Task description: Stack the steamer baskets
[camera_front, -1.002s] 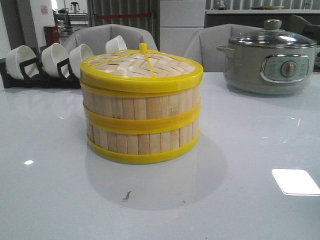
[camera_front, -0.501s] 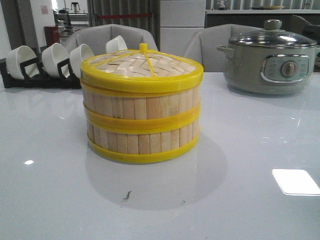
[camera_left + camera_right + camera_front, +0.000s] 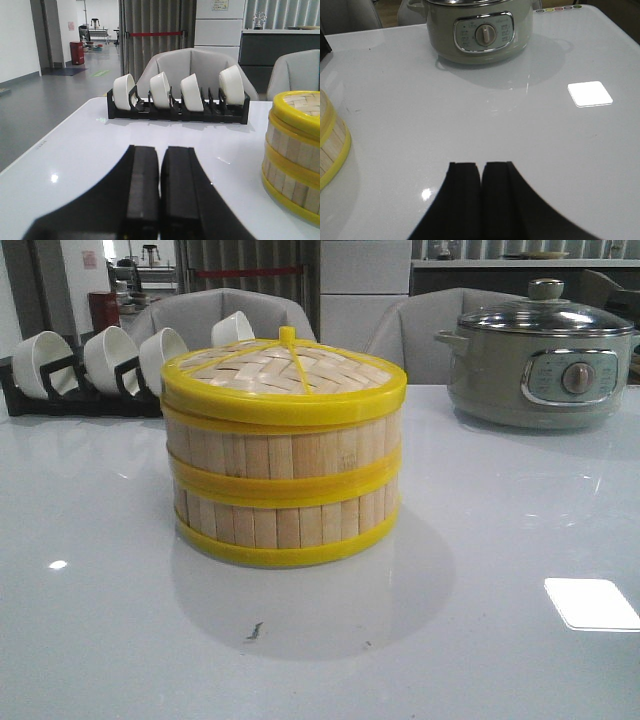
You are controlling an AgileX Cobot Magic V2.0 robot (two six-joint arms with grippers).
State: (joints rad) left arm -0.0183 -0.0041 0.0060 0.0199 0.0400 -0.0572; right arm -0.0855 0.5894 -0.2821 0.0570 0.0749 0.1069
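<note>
The glossy white surface (image 3: 520, 540) carries everything here, and at its middle, a little left of centre, stand the two round bamboo-slat steamer baskets with yellow plastic rims (image 3: 284, 490), one set squarely on the other so that their rims meet in a single yellow band at mid-height. A flat woven bamboo lid with a yellow rim (image 3: 284, 375) sits on the upper basket and closes the column. Far right stands a grey electric pot with a glass lid (image 3: 545, 365), well apart from the stack; far left a black rack of white ceramic bowls (image 3: 95, 370) runs along the back edge. Judged from how things lie, the stacking looks complete: both baskets are aligned, upright and capped, and nothing loose remains to be added, so what is left seems to be no more than keeping clear of the stack. Neither arm shows in the front view. The left gripper (image 3: 159, 200) hangs low over the surface to the left of the stack, its black fingers (image 3: 141, 190) pressed together on nothing, with the baskets to their right and apart from them. The right gripper (image 3: 481, 195) sits to the right of the stack, its fingers (image 3: 464, 192) likewise closed and empty, the lower basket's yellow rim off to their left and untouched.
</note>
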